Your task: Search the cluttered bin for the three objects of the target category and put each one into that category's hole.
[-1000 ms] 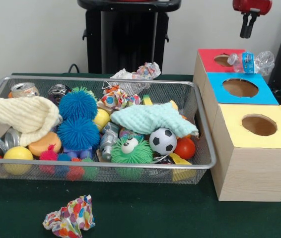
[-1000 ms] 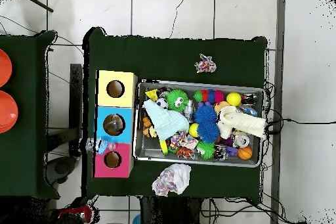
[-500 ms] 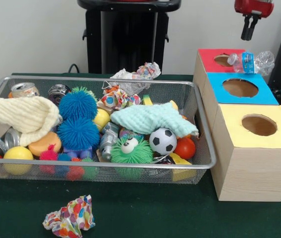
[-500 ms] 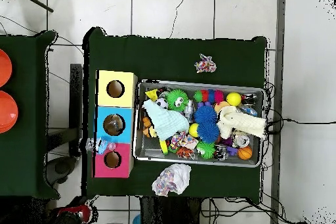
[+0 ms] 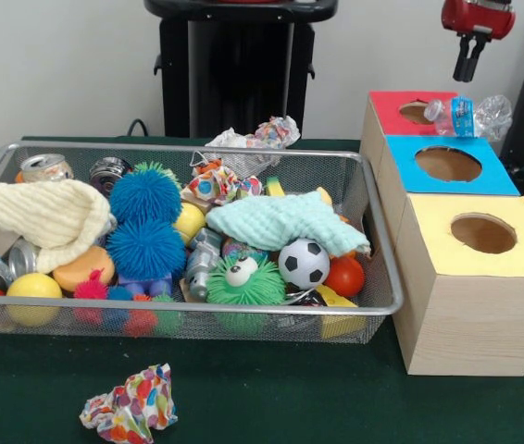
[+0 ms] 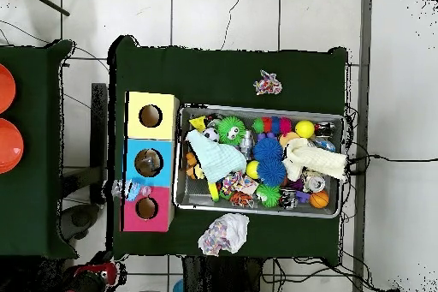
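A wire mesh bin (image 5: 381, 242) holds a heap of clutter: blue spiky balls (image 5: 146, 222), a soccer ball (image 5: 304, 263), a green fuzzy toy with an eye (image 5: 246, 280), a mint cloth (image 5: 280, 222), a cream cloth (image 5: 44, 215), cans (image 5: 44, 167) and crumpled paper. To its right stand three boxes with holes, red (image 5: 393, 101), blue (image 5: 405, 165) and yellow (image 5: 433, 222). A clear plastic bottle (image 5: 470, 116) lies on the red box beside its hole. My gripper (image 5: 470, 65) hangs behind that box, closed and holding nothing. In the overhead view the bin (image 6: 261, 110) and the bottle (image 6: 127, 189) show.
A colourful crumpled paper ball (image 5: 130, 405) lies on the green table in front of the bin. Another wad of paper (image 5: 257, 139) rests behind the bin's far rim. Orange discs (image 6: 4, 126) sit on a second table in the overhead view.
My gripper has sunk a little and drifted slightly right behind the red box. The bottle and the bin's contents have not moved.
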